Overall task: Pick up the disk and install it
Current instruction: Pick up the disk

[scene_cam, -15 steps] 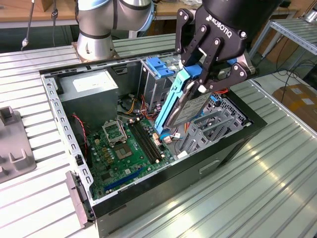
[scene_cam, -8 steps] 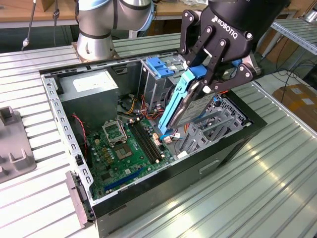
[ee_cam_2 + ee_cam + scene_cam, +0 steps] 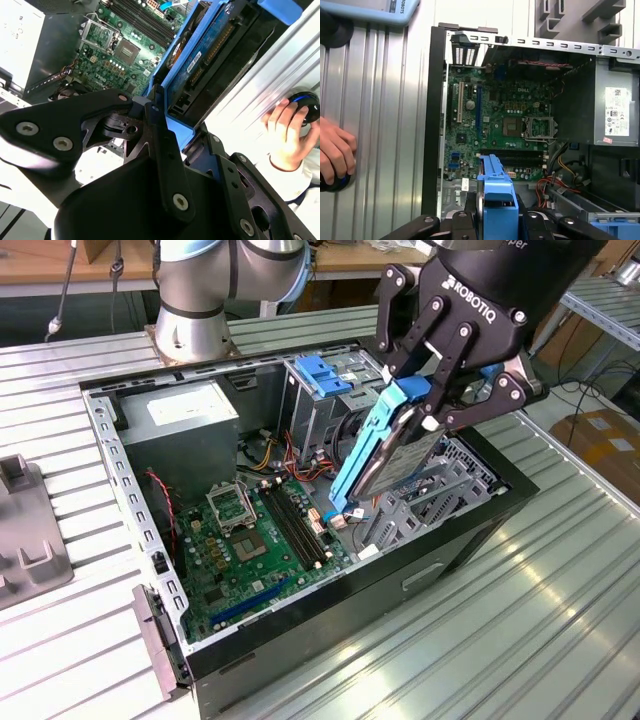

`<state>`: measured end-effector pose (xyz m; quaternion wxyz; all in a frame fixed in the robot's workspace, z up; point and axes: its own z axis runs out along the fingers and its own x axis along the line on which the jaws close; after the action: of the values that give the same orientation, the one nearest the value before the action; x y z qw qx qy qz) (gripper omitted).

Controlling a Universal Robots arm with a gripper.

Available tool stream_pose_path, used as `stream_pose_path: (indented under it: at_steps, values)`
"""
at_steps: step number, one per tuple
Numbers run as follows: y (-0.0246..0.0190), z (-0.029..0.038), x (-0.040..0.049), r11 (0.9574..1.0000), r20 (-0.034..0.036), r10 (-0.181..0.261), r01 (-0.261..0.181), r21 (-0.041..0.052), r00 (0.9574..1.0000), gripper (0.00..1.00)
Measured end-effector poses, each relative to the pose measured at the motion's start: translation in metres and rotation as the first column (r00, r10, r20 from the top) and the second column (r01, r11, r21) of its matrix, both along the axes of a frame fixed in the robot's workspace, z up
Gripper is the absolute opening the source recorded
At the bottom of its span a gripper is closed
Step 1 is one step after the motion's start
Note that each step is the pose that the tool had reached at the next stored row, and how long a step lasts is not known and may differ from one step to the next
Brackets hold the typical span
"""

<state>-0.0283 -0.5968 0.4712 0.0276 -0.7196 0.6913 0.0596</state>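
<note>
The black, multi-jointed gripper (image 3: 440, 405) was clenched on the upper end of the disk (image 3: 388, 460), a slim rectangular drive with a bare metal face set in a bright blue plastic carrier frame. The disk hung steeply tilted over the open computer case (image 3: 400, 570), toward the exterior view's right. Its lower end dipped inside the case beside the edge of the motherboard (image 3: 250, 550) and above the perforated grey metal drive cage (image 3: 445, 490); whether it touched the cage could not be told. In the second wrist view the disk's underside (image 3: 200, 55) showed a blue-green circuit board with a row of connector pins, framed by the blue carrier. The black steel case lay on its side on a ribbed aluminium table (image 3: 520, 620). It held the green motherboard with its long black memory slots (image 3: 295, 525), a boxy grey power supply (image 3: 185, 410) at the far end on the exterior view's left, red and black wires (image 3: 165, 500) along the left wall, and a broader blue plastic bracket (image 3: 320, 370) at the far side. Beside the case a person's hand (image 3: 335, 150) rested on a round black-and-blue knob (image 3: 305, 102) on the table.
</note>
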Motion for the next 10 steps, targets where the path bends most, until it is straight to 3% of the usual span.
stream_pose_path:
  at_steps: [10]
  values:
    - [-0.0082,-0.0001,0.0052,1.0,-0.0001,0.0,0.0,-0.0001,1.0,0.37]
